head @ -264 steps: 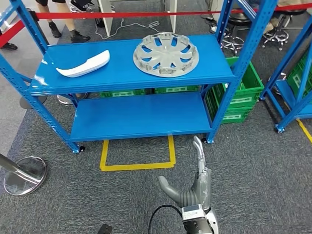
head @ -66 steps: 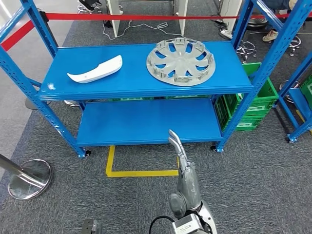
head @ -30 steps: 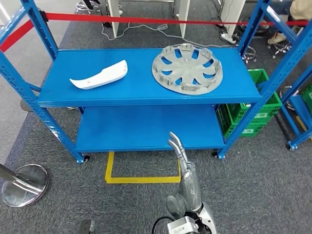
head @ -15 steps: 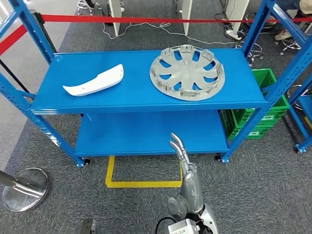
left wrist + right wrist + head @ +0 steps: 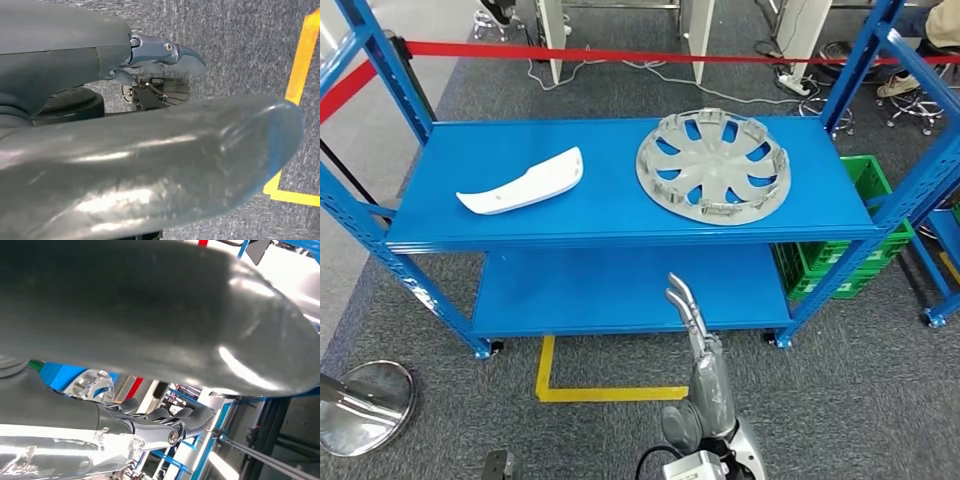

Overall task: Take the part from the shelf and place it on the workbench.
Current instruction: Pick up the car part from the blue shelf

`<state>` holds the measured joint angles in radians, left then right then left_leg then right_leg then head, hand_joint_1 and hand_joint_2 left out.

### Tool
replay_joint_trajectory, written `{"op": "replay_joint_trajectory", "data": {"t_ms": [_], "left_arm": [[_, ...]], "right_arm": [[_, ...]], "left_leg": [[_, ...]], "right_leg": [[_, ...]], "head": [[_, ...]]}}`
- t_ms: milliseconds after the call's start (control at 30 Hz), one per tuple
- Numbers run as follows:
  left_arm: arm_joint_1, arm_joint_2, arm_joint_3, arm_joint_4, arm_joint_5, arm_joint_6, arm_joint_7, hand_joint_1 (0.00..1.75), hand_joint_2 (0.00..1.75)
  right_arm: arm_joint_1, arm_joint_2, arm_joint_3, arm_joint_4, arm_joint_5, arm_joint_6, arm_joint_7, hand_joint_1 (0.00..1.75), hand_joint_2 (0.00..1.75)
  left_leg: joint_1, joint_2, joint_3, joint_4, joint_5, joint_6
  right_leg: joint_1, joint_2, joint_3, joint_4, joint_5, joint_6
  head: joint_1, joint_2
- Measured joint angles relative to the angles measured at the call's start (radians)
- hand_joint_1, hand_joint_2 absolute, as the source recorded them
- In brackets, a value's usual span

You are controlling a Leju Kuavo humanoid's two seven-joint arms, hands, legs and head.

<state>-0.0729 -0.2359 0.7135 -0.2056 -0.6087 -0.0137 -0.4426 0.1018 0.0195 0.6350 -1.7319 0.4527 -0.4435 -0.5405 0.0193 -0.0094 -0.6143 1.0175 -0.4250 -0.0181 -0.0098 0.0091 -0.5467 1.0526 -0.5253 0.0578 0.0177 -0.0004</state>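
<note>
Silver multi-spoke wheel cover (image 5: 713, 166) flat on blue shelf (image 5: 471, 215), right hand (image 5: 700, 375) fingers (image 5: 685, 304) apart, empty.

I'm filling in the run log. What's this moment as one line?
phase: approach | right hand: raised, holds nothing | hubcap, white part: on top shelf | left hand: low, over floor

Industrial workshop / robot test cell. Evidence: blue perforated-steel two-tier shelving rack (image 5: 622, 235) on small castors, carrying car parts – a silver plastic multi-spoke wheel cover (image 5: 712, 166) and a white curved plastic trim piece (image 5: 521, 182). Green plastic slatted crates (image 5: 848, 255) stacked behind it. Grey carpet floor with a yellow taped floor square (image 5: 610, 388). Red barrier tape (image 5: 622, 52) and a chrome round stanchion base (image 5: 364, 404) fence the area off
</note>
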Motion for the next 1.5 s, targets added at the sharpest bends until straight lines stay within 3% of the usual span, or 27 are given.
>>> {"op": "replay_joint_trajectory", "data": {"t_ms": [33,133,167,200,267,300,367,500,567,633,667,700,767,800,833,867,967,1033,1067,1133,1167,1200,1233,1300,1333,1400,1500], "left_arm": [[0.000,0.000,0.000,0.000,0.000,0.000,0.000,0.00,0.00],[0.000,0.000,0.000,0.000,-0.002,0.001,0.000,0.00,0.00],[0.001,0.000,0.000,0.000,-0.002,-0.001,0.000,0.00,0.00],[0.001,0.000,0.000,0.000,-0.004,-0.005,-0.002,0.00,0.00],[0.003,0.000,0.000,0.000,-0.007,-0.018,-0.008,0.00,0.00],[0.003,0.000,0.000,0.000,-0.009,-0.023,-0.011,0.00,0.00],[0.004,0.001,0.000,0.000,-0.010,-0.024,-0.013,0.00,0.00],[0.000,0.001,0.000,0.000,-0.011,-0.014,-0.007,0.00,0.00],[-0.001,0.000,0.000,0.000,-0.011,-0.012,-0.005,0.00,0.00],[0.001,0.001,0.000,0.000,-0.012,-0.007,-0.001,0.00,0.00],[0.002,0.002,0.000,0.000,-0.012,-0.005,0.001,0.00,0.00],[0.003,0.002,0.000,0.000,-0.012,-0.004,0.002,0.00,0.00],[0.003,0.002,0.000,0.000,-0.013,-0.004,0.002,0.00,0.00],[0.003,0.002,0.000,0.000,-0.013,-0.004,0.002,0.00,0.00],[0.002,0.002,0.000,0.000,-0.014,-0.004,0.003,0.00,0.00],[0.001,0.001,0.001,0.000,-0.015,-0.004,0.003,0.00,0.00],[0.000,0.000,0.001,0.000,-0.016,-0.004,0.004,0.00,0.00],[0.001,-0.001,0.001,0.000,-0.016,-0.004,0.004,0.00,0.00],[0.000,-0.001,0.001,0.000,-0.017,-0.004,0.004,0.00,0.00],[-0.001,-0.002,0.001,0.000,-0.017,-0.004,0.004,0.00,0.00],[0.000,-0.002,0.001,0.000,-0.017,-0.004,0.004,0.00,0.00],[0.000,-0.002,0.001,0.000,-0.017,-0.004,0.004,0.00,0.00],[0.001,-0.002,0.001,0.000,-0.017,-0.003,0.004,0.00,0.00],[0.000,-0.003,0.001,0.000,-0.018,-0.003,0.005,0.00,0.00],[0.000,-0.003,0.002,0.000,-0.019,-0.003,0.005,0.00,0.00],[-0.001,-0.003,0.002,0.000,-0.019,-0.002,0.006,0.00,0.00],[-0.002,-0.003,0.003,0.000,-0.020,-0.001,0.006,0.00,0.00]], "right_arm": [[0.000,0.000,0.000,0.000,0.000,0.000,0.000,0.00,0.00],[0.002,-0.002,0.000,0.000,0.000,-0.001,0.000,0.00,0.00],[0.002,-0.003,0.000,0.000,0.000,-0.001,0.000,0.00,0.00],[0.003,-0.003,0.000,0.000,0.000,-0.001,0.000,0.00,0.00],[0.003,-0.005,0.000,0.000,0.000,-0.002,0.000,0.00,0.00],[0.003,-0.005,0.000,0.000,0.000,-0.002,0.001,0.00,0.00],[0.004,-0.006,0.001,0.000,0.000,-0.004,0.001,0.00,0.00],[0.005,-0.007,0.004,0.000,0.001,-0.008,0.002,0.00,0.00],[0.004,-0.007,0.007,0.000,0.002,-0.009,0.002,0.00,0.00],[0.003,-0.007,0.008,0.000,0.002,-0.010,0.002,0.00,0.00],[0.003,-0.007,0.008,0.000,0.002,-0.010,0.002,0.00,0.00],[0.004,-0.007,0.008,0.000,0.002,-0.010,0.002,0.00,0.00],[0.004,-0.008,0.008,0.000,0.003,-0.010,0.002,0.00,0.00],[0.003,-0.008,0.009,0.000,0.003,-0.010,0.002,0.00,0.00],[0.003,-0.008,0.009,0.000,0.004,-0.010,0.002,0.00,0.00],[0.003,-0.008,0.009,0.000,0.004,-0.010,0.002,0.00,0.00],[0.002,-0.009,0.009,0.000,0.004,-0.011,0.003,0.00,0.00],[0.001,-0.010,0.009,-0.001,0.004,-0.011,0.003,0.00,0.00],[0.001,-0.010,0.009,-0.001,0.004,-0.011,0.003,0.00,0.00],[0.002,-0.011,0.009,0.000,0.004,-0.012,0.003,0.00,0.00],[0.003,-0.012,0.009,0.000,0.004,-0.012,0.003,0.00,0.00],[0.003,-0.013,0.009,0.000,0.005,-0.012,0.003,0.00,0.00],[0.004,-0.014,0.010,0.000,0.005,-0.012,0.004,0.00,0.00],[0.004,-0.015,0.010,0.000,0.007,-0.012,0.005,0.00,0.00],[0.003,-0.015,0.011,0.000,0.008,-0.013,0.005,0.00,0.00],[0.004,-0.015,0.012,0.000,0.009,-0.014,0.007,0.00,0.00],[0.004,-0.016,0.014,0.000,0.010,-0.014,0.007,0.00,0.00]], "left_leg": [[0.001,0.000,0.002,-0.001,-0.001,0.005],[-0.003,0.000,0.005,-0.001,-0.008,0.015],[-0.004,-0.002,0.007,-0.001,-0.014,0.016],[-0.004,-0.004,0.013,-0.001,-0.022,0.016],[-0.005,-0.007,0.031,-0.001,-0.039,0.012],[-0.007,-0.007,0.041,0.001,-0.048,0.007],[-0.010,-0.008,0.054,0.001,-0.060,-0.005],[-0.006,-0.004,0.060,0.014,-0.068,-0.027],[-0.006,-0.001,0.014,0.097,-0.100,-0.033],[-0.007,-0.001,-0.067,0.220,-0.132,-0.036],[-0.007,-0.001,-0.100,0.256,-0.127,-0.036],[-0.007,-0.001,-0.118,0.259,-0.104,-0.035],[-0.007,0.000,-0.099,0.167,-0.012,-0.030],[-0.008,0.001,-0.077,0.109,0.024,-0.028],[-0.009,0.002,-0.056,0.058,0.040,-0.023],[-0.010,0.002,-0.042,0.027,0.042,-0.018],[-0.010,0.000,-0.030,0.007,0.023,0.000],[-0.007,0.000,-0.023,0.002,0.018,0.012],[-0.006,0.001,-0.019,0.001,0.015,0.017],[-0.007,0.001,-0.014,0.001,0.008,0.022],[-0.007,0.001,-0.011,0.001,0.005,0.023],[-0.007,0.000,-0.006,0.001,0.001,0.022],[-0.007,-0.002,-0.001,0.001,-0.002,0.021],[-0.007,-0.004,0.012,0.002,-0.011,0.014],[-0.009,-0.006,0.017,0.004,-0.015,0.009],[-0.011,-0.008,0.020,0.004,-0.017,-0.002],[-0.009,-0.007,0.019,0.005,-0.022,-0.020]], "right_leg": [[0.000,-0.001,-0.020,0.042,-0.023,0.003],[0.000,-0.002,-0.128,0.230,-0.096,0.007],[0.000,-0.002,-0.151,0.257,-0.091,0.007],[0.000,-0.002,-0.155,0.246,-0.065,0.006],[0.000,-0.003,-0.114,0.133,0.021,0.001],[0.001,-0.005,-0.086,0.070,0.046,-0.002],[0.003,-0.005,-0.051,0.005,0.058,-0.011],[0.005,-0.002,-0.032,-0.007,0.055,-0.032],[0.002,-0.003,-0.018,-0.014,0.050,-0.042],[0.002,-0.003,-0.006,-0.016,0.039,-0.049],[0.002,-0.002,0.000,-0.016,0.033,-0.050],[0.002,0.000,0.009,-0.016,0.026,-0.050],[0.002,0.003,0.030,-0.016,0.008,-0.045],[0.004,0.004,0.038,-0.016,-0.003,-0.040],[0.006,0.004,0.043,-0.015,-0.012,-0.035],[0.008,0.004,0.046,-0.017,-0.019,-0.029],[0.009,0.002,0.056,-0.028,-0.028,-0.016],[0.009,0.000,0.042,0.011,-0.054,-0.006],[0.008,-0.001,0.016,0.063,-0.078,-0.003],[0.008,-0.001,-0.066,0.198,-0.126,0.001],[0.008,-0.001,-0.101,0.245,-0.133,0.002],[0.008,-0.001,-0.122,0.260,-0.120,0.003],[0.007,-0.001,-0.123,0.236,-0.086,0.003],[0.005,-0.001,-0.086,0.114,0.003,0.001],[0.005,0.000,-0.064,0.057,0.034,-0.002],[0.006,0.003,-0.045,0.005,0.054,-0.011],[0.006,0.005,-0.043,-0.001,0.059,-0.032]], "head": [[0.002,0.000],[0.006,0.000],[0.006,0.000],[0.006,0.000],[0.007,0.000],[0.008,0.000],[0.007,0.000],[0.005,0.000],[0.002,0.000],[0.001,0.000],[0.001,0.000],[0.001,0.000],[0.000,0.000],[0.000,0.000],[0.000,0.000],[0.000,0.000],[0.002,0.000],[0.005,0.000],[0.006,0.000],[0.008,0.000],[0.008,0.000],[0.009,0.000],[0.009,0.000],[0.009,0.000],[0.010,0.000],[0.008,0.000],[0.006,0.000]]}}
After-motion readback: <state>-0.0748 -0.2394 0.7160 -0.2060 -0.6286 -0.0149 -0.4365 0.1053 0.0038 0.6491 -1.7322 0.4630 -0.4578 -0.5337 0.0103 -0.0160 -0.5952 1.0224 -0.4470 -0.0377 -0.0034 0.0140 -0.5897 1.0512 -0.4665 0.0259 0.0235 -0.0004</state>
